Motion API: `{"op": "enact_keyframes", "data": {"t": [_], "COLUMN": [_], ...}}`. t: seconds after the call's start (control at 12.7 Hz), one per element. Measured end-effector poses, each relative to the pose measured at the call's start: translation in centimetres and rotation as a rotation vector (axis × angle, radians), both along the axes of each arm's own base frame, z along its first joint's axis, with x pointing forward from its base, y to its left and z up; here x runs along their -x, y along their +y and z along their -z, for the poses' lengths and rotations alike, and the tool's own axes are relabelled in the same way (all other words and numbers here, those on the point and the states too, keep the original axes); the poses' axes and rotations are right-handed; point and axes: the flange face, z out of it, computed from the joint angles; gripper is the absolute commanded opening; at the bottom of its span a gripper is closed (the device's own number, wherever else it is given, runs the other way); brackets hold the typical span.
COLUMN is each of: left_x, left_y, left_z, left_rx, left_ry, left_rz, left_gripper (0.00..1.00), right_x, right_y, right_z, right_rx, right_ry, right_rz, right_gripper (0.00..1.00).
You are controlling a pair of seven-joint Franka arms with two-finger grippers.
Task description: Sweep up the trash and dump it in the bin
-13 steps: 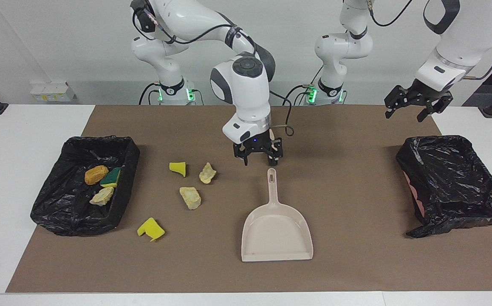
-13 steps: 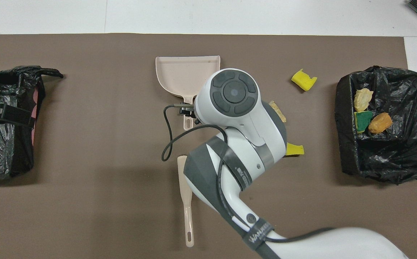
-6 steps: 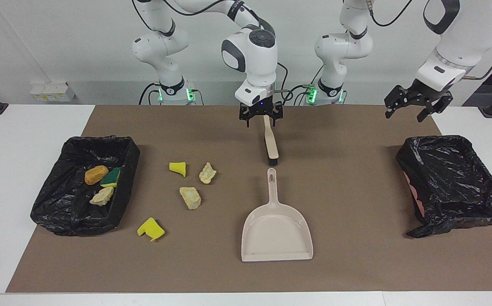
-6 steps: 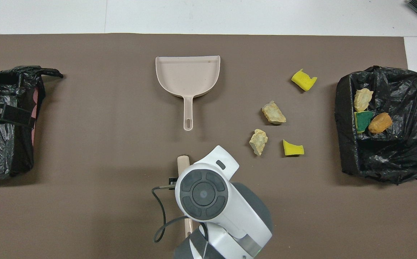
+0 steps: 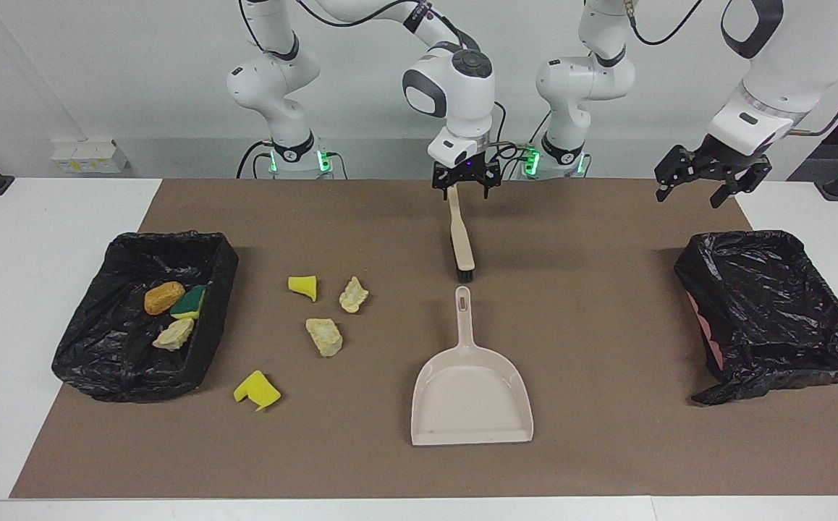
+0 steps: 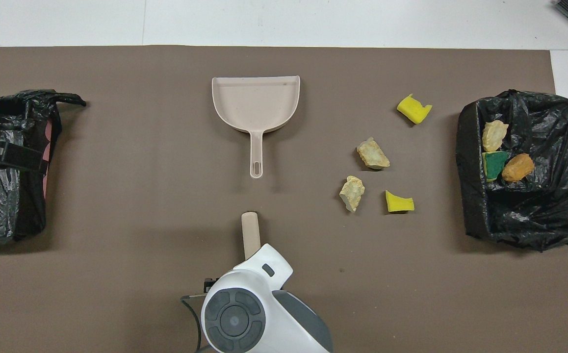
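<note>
My two arms are glossy white shells with dark grey joint bands and round grey caps. Black cables loop along them. Green lights glow on the black rings at my bases. My right black two-finger gripper (image 5: 466, 187) carries a small blue light; my left black two-finger gripper (image 5: 708, 184) is all black linkage.

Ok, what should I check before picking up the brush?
1. Right tool open above brush handle: ok.
2. Tool touching handle: cannot tell.
3. Brush flat on mat, bristles toward dustpan: ok.
4. Dustpan empty, free: ok.
5. Left tool open, waiting, clear of brush: ok.
6. Mat swept: not ok, four scraps loose beside bin.
</note>
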Motion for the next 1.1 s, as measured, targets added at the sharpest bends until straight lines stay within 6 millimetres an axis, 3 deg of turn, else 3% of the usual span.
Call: {"op": "enact_keyframes", "data": {"t": [0.31,0.63,1.1], "left_x": [0.0,0.0,0.0], "left_y": [0.0,0.0,-0.1], "left_z": [0.0,0.0,0.0], "left_rx": [0.0,0.0,0.0], "left_ry": [0.0,0.0,0.0], "left_rz": [0.0,0.0,0.002], "left_gripper": [1.0,1.0,1.0], "right_x": [0.3,2.1,3.0], "right_y": [0.0,0.5,-0.7], "right_z": [2.7,4.0,5.9], "right_rx": [0.022,0.027,0.06], "right_ry": [0.022,0.024,0.046], "right_rz": [-0.003,-0.032,-0.033], "right_gripper": [0.99,0.9,0.79]}}
